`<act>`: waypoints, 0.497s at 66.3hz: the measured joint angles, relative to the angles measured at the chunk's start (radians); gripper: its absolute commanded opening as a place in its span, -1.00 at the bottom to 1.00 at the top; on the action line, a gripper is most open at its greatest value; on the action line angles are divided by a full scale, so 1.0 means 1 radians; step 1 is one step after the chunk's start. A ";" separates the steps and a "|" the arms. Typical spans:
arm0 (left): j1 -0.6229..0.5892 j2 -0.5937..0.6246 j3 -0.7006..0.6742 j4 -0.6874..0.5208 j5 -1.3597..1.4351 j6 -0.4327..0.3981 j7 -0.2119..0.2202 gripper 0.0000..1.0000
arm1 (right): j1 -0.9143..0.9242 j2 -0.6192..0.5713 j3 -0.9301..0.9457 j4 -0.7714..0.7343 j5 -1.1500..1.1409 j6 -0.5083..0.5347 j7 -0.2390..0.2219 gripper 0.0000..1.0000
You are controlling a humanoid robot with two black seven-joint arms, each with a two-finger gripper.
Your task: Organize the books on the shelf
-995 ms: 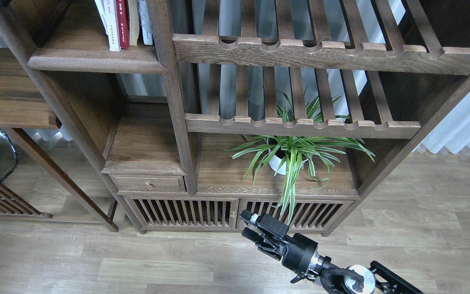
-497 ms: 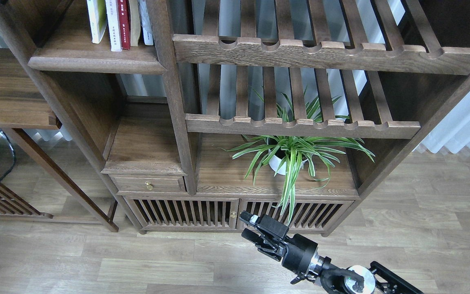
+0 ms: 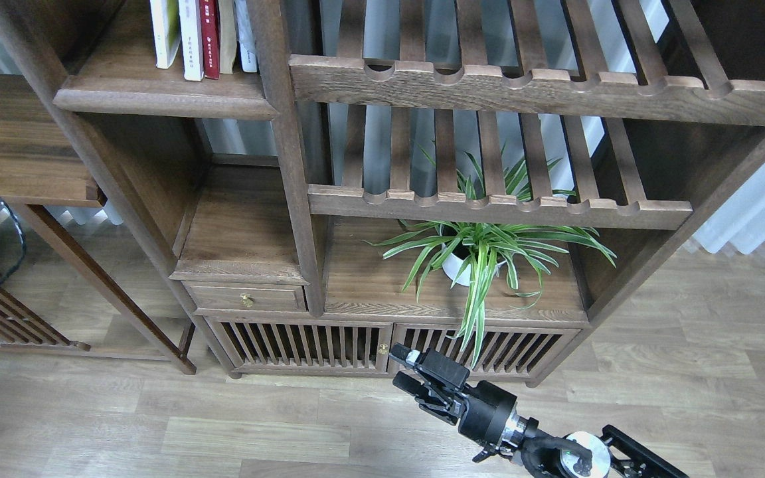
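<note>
Standing upright on the shelf [image 3: 157, 93], the books [image 3: 200, 36] fill the top-left corner of the head view, packed spine-out against the post [image 3: 276, 99] at the shelf's right end. The yellow-green book [image 3: 165, 30] stands furthest left, then the white book [image 3: 190, 36], then the red book [image 3: 208, 36], with two paler volumes pressed between that one and the post. Each leans on its neighbour, which appears to be what keeps such thin paperbacks from toppling; the left half of the shelf is bare board. Their tops run out of frame, so how level they are cannot be judged.

Well below, the right gripper [image 3: 404, 369] hangs low in front of the cabinet doors [image 3: 382, 345], pointing up and to the left, its arm entering from the lower right corner. It holds nothing, and its two fingers sit with a narrow gap between them, slightly parted rather than pinching. It is well apart from the books, just under the trailing leaves of the plant [image 3: 482, 255]. The left gripper is out of frame. By the look of the row, the sorting seems nearly or fully done.
</note>
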 measured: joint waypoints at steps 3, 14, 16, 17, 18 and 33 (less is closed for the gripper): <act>-0.002 0.000 -0.001 -0.005 -0.001 0.000 0.000 0.33 | 0.000 0.001 0.000 0.001 0.000 0.000 0.000 0.98; 0.003 -0.001 0.008 -0.023 -0.003 0.000 -0.001 0.48 | -0.001 0.001 0.000 0.003 0.001 0.000 0.000 0.98; 0.006 -0.001 0.010 -0.025 -0.003 0.000 -0.001 0.48 | -0.001 0.001 0.001 0.003 0.001 0.000 0.000 0.98; 0.007 -0.001 0.011 -0.025 -0.003 0.000 -0.001 0.49 | -0.002 0.001 0.002 0.003 0.001 0.000 0.000 0.98; 0.009 -0.001 0.012 -0.025 -0.003 0.000 -0.001 0.50 | -0.002 0.000 0.003 0.003 0.001 0.000 0.000 0.98; 0.024 -0.001 0.023 -0.025 0.000 -0.001 0.002 0.54 | -0.006 -0.002 0.010 0.003 0.002 0.000 0.001 0.98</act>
